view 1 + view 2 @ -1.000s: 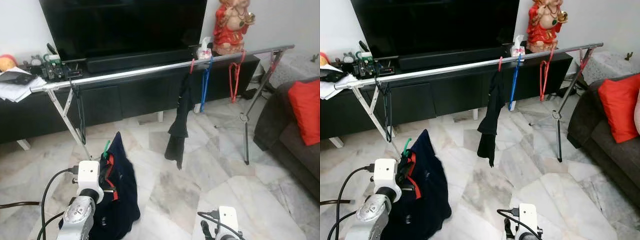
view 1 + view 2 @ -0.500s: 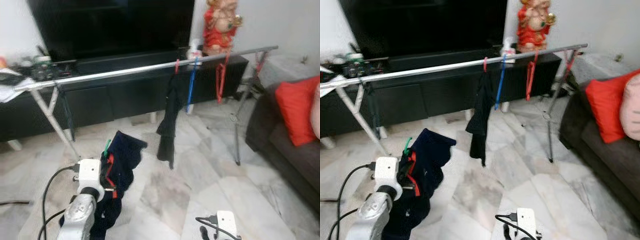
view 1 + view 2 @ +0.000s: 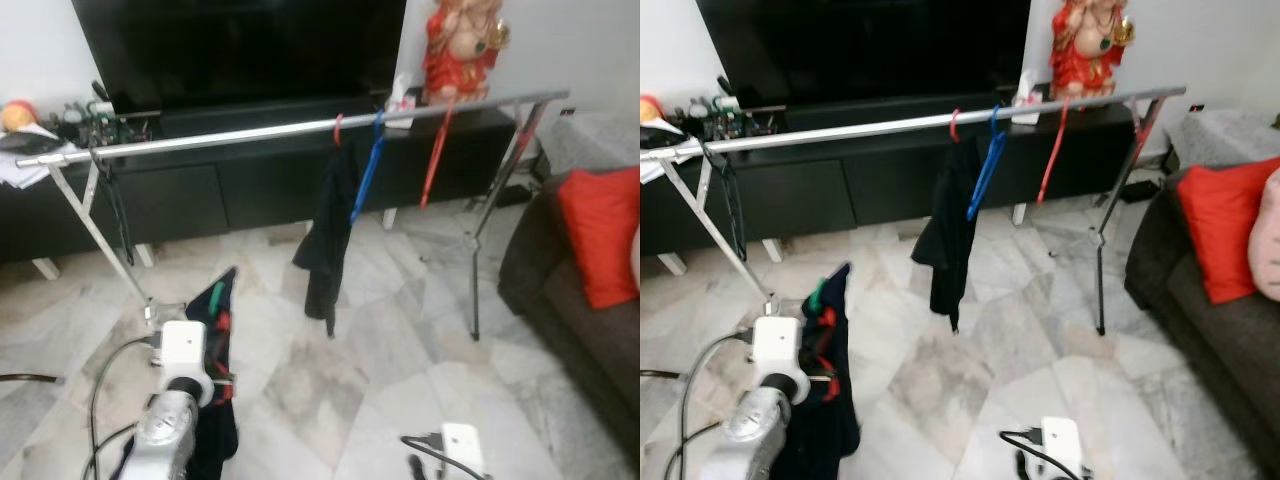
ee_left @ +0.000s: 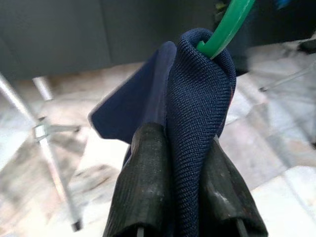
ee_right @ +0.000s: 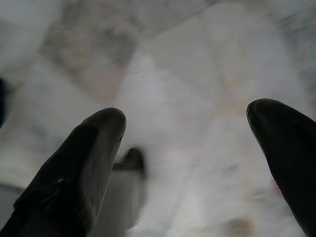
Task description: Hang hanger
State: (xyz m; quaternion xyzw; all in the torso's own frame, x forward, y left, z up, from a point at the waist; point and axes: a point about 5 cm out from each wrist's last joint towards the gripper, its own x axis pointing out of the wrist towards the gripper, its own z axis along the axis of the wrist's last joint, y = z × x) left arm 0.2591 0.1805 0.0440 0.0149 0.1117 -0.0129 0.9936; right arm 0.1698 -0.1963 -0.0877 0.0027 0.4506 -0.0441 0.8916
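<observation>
Marble floor (image 3: pixel 400 330) spreads before you, with a long metal drying rail (image 3: pixel 250 133) crossing the far side in front of a black TV cabinet (image 3: pixel 250 185). On that rail hang a black garment (image 3: pixel 322 240), a blue hanger (image 3: pixel 368 175) and a red hanger (image 3: pixel 434 160), close together right of centre. Your left gripper (image 4: pixel 182 163), low at near left, is pinching the navy garment (image 4: pixel 197 113) that sits on the green hanger (image 4: pixel 227 24); its hook pokes out above the cloth. Your right gripper (image 5: pixel 187 148) hangs spread above the floor at near right. A dark sofa with a red cushion (image 3: pixel 600 235) stands at right.
</observation>
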